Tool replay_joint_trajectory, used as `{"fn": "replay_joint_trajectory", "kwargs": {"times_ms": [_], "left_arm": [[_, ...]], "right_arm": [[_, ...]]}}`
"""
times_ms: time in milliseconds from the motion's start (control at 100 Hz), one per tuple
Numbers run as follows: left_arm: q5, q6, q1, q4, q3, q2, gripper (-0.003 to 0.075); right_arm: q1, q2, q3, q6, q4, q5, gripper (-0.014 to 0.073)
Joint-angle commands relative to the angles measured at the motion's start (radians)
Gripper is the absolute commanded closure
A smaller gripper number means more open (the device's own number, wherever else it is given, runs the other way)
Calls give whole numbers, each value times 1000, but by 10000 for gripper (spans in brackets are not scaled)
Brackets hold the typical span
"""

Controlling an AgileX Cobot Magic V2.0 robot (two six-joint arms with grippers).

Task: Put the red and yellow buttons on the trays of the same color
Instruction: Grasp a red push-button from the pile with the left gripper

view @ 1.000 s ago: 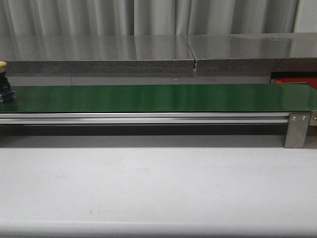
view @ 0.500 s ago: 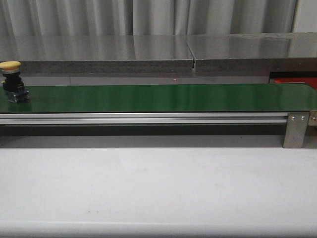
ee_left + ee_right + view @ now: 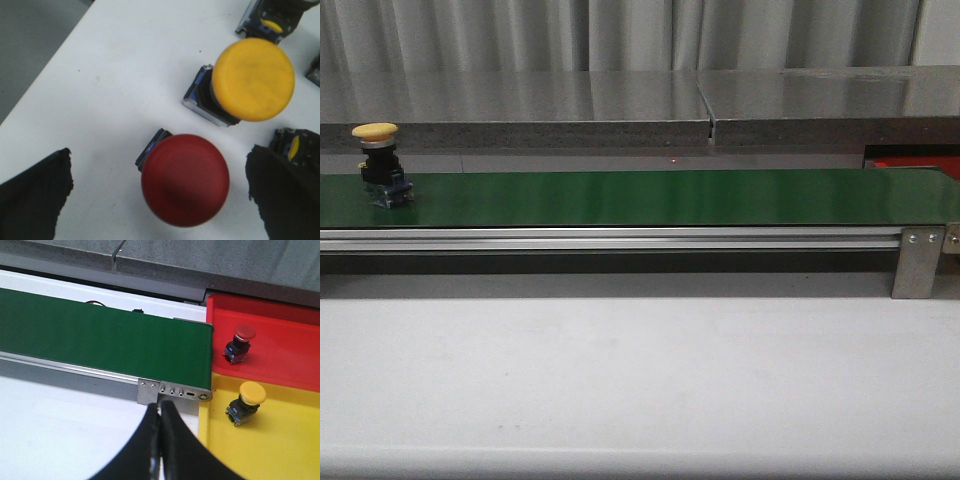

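At nine o'clock on the green belt [image 3: 640, 197] in my front view stood a yellow-capped button [image 3: 378, 160], upright on its dark base, alone on the long conveyor, with only a sliver of the red tray [image 3: 918, 162] peeking out at three o'clock behind the belt's far end. Under my left wrist camera the left gripper [image 3: 160, 200] had its dark fingers [image 3: 32, 197] spread wide apart, straddling a red button [image 3: 185, 179] on the white table [image 3: 115, 75] without touching it; a yellow button [image 3: 254, 79] sat just beside it toward one o'clock, and parts of more button bases showed at the edges. From my right wrist camera the right gripper [image 3: 160, 440] had its fingers pressed together with nothing between them, hovering near the belt's end bracket [image 3: 172, 391]. Beyond it, one red button [image 3: 241, 341] sat on the red tray and one yellow button [image 3: 246, 401] on the yellow tray [image 3: 280, 440], the two trays touching edge to edge.
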Motion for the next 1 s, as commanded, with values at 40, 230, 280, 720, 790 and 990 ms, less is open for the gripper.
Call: {"fn": "replay_joint_trajectory", "kwargs": {"times_ms": [40, 230, 280, 720, 790, 990], "left_arm": [[-15, 11, 0, -35, -60, -33, 48], [-19, 12, 0, -34, -68, -22, 48], [-21, 12, 0, -34, -68, -22, 54], [-22, 12, 0, -39, -69, -30, 608], [-14, 12, 0, -42, -69, -48, 678], [49, 12, -13, -75, -69, -139, 739]], "right_arm": [[2, 1, -25, -9, 15, -61, 711], [2, 1, -25, -9, 15, -61, 711], [2, 1, -25, -9, 15, -61, 711], [2, 1, -25, -9, 15, -61, 711], [2, 1, -25, -9, 15, -61, 711], [2, 1, -25, -9, 15, -61, 711]]}}
